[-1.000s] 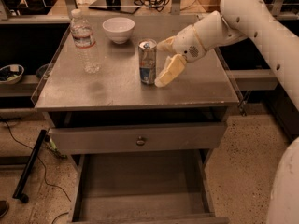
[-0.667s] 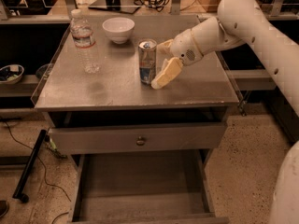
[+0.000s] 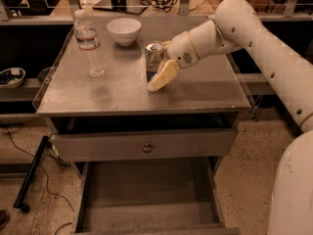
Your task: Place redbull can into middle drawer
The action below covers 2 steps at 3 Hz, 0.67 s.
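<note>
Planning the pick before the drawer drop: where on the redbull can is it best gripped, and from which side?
Take the redbull can by its straight side wall near mid-height, level, from the arm's side, where the gripper sits beside it. It stands upright; the bowl and water bottle occupy the other side.

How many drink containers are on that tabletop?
2: the water bottle at back left, and the redbull can near the middle, with the gripper beside it. None seem hidden.
</note>
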Each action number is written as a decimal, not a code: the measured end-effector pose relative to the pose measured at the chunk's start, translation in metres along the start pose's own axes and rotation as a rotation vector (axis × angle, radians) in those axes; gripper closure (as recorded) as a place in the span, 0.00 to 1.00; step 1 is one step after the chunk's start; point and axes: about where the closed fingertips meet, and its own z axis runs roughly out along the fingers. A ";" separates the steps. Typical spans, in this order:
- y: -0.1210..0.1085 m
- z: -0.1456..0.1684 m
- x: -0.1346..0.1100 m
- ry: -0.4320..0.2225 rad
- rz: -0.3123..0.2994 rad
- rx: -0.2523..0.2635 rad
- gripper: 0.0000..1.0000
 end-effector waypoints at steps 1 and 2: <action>0.000 0.000 0.000 0.000 0.000 0.000 0.00; 0.000 0.000 0.000 0.000 0.000 0.000 0.27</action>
